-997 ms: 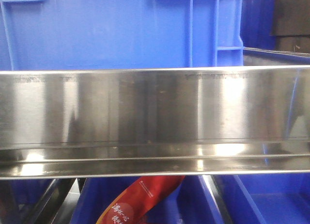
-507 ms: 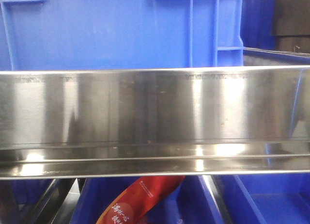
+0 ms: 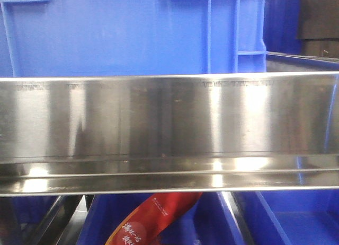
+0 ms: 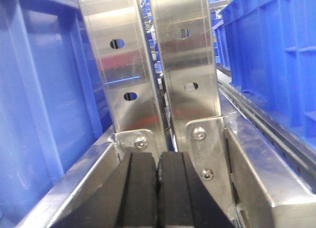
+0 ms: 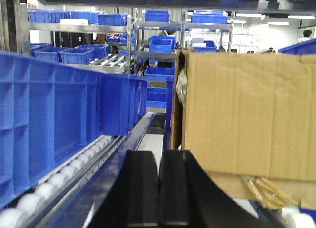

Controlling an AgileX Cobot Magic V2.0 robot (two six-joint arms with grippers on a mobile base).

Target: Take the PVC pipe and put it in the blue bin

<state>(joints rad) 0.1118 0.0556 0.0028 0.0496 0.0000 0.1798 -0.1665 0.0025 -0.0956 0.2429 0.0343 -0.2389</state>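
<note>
Behind the steel rail (image 3: 169, 133) we see blue bins (image 3: 132, 33) and a red packet; the PVC pipe shows in none of our views. Our left gripper (image 4: 159, 169) and right gripper (image 5: 158, 169) both have jaws pressed together, holding nothing.

In front of me a steel shelf rail (image 3: 169, 133) carries a blue bin (image 3: 132, 33). To my right, a roller track (image 5: 59, 176) carries another blue crate (image 5: 49, 119) beside a cardboard box (image 5: 247, 114).
</note>
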